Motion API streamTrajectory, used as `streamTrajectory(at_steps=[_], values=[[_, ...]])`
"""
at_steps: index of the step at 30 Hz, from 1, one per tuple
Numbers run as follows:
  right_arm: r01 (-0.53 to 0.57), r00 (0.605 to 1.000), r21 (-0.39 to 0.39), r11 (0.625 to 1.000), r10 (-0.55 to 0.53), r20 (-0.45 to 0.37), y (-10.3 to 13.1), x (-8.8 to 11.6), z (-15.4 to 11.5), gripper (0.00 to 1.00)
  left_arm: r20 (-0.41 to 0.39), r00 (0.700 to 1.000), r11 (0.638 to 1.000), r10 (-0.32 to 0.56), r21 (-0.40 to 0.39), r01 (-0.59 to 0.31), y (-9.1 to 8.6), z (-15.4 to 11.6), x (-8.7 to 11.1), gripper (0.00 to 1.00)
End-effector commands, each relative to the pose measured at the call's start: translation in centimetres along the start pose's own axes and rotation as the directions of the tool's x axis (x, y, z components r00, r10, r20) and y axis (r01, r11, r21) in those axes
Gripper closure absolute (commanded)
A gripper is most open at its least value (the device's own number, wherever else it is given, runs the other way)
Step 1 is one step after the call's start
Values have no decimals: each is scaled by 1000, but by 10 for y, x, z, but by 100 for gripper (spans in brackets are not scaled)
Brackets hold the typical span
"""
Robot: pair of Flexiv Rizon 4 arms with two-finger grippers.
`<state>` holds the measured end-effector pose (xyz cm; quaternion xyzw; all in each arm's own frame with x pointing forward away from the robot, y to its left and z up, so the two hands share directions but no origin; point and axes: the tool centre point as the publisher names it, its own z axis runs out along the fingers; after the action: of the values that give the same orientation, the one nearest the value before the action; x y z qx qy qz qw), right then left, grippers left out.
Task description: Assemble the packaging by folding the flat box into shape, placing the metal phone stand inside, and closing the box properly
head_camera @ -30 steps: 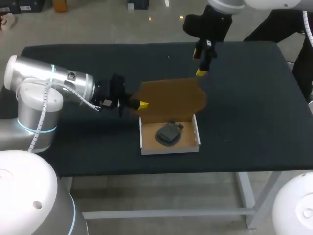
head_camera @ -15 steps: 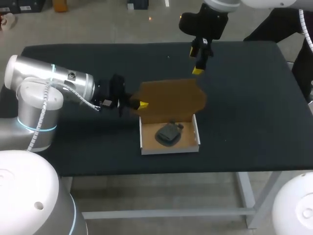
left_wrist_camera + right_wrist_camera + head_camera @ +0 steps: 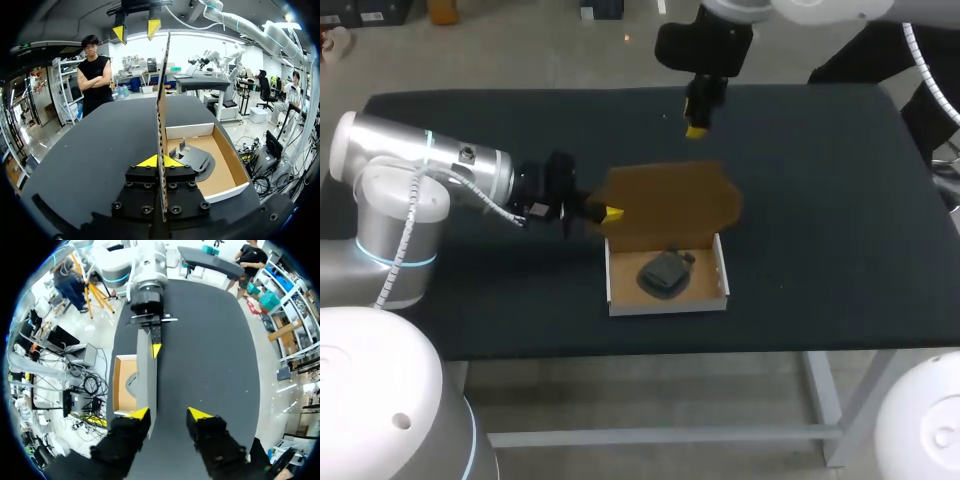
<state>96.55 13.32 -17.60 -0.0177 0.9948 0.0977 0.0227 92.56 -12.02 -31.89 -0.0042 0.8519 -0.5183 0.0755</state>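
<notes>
Between the yellow tips of the left gripper (image 3: 160, 162) sits the upright lid (image 3: 162, 95), clamped edge-on. Beside it, the left wrist view shows the phone stand (image 3: 196, 159) lying in the box (image 3: 227, 187); from the right wrist, the lid blocks part of the box. Over the far side of the table (image 3: 820, 200) the right gripper (image 3: 169, 414) hangs spread wide, empty.

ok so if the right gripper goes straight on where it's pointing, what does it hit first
Probably the top edge of the upright lid, which lines up with one finger of the right gripper; the gap itself faces bare table. Depth is unclear, so it may just miss.
</notes>
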Motion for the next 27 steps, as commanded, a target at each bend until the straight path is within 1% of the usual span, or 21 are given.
streamTrajectory(at_steps=[1,5,9,16,27], values=[[6,1000,38,999,-6,-23,12,-11,10,68,1,1000,1000,1,2,-1,1,0,0,100],[21,999,47,999,-19,-36,17,-15,20,69,1,1000,1000,1,2,-1,1,0,0,100],[36,998,54,998,-34,-49,21,-13,29,69,1,1000,1000,1,2,-1,1,0,0,100],[56,996,77,995,-51,-68,21,-4,39,67,1,1000,1000,1,2,-1,1,0,0,100],[80,994,88,993,-73,-85,20,13,47,64,1,1000,1000,1,2,-1,1,0,0,100]])
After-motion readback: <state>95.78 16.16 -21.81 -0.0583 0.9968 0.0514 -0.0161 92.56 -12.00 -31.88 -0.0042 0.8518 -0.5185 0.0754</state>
